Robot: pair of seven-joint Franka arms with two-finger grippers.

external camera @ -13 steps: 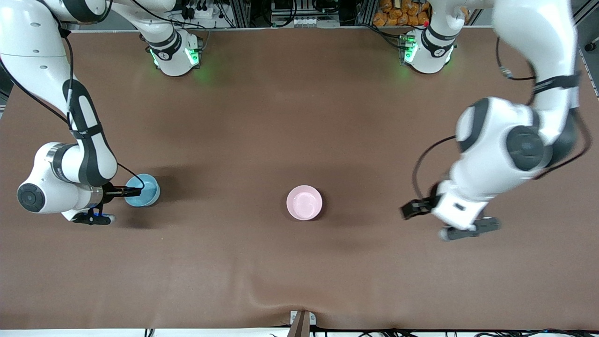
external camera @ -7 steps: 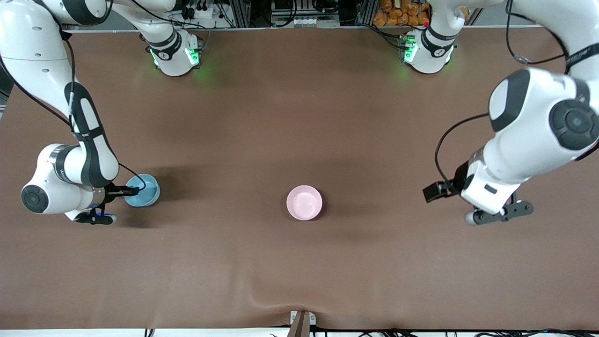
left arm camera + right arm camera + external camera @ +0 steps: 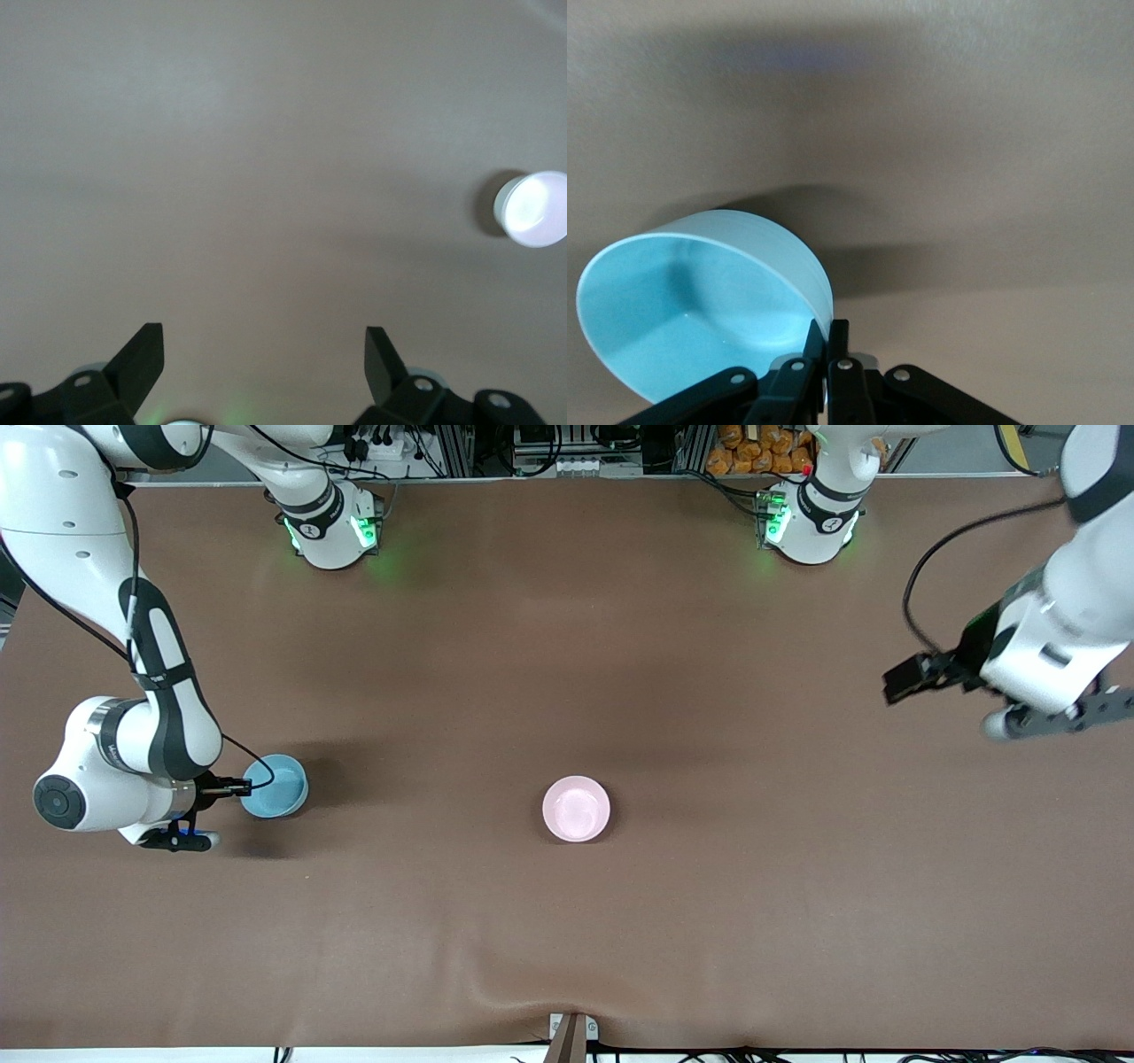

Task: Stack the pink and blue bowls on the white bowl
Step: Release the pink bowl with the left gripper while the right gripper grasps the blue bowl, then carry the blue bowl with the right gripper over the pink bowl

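Brown cloth covers the surface [image 3: 567, 921]. Right claw [image 3: 827, 341] pinches the rim of the glossy light-blue round bowl [image 3: 275, 786], tilted; slick and light, I'd guess. Glossy pale-pink round bowl [image 3: 576, 808] sits mid-surface. Left claw [image 3: 264, 354] draws up and away, apart.

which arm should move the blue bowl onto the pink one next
Probably the right. The right gripper is already shut on the blue bowl rim, near the right arm's end. The left gripper is open, over bare table, away from the pink bowl.
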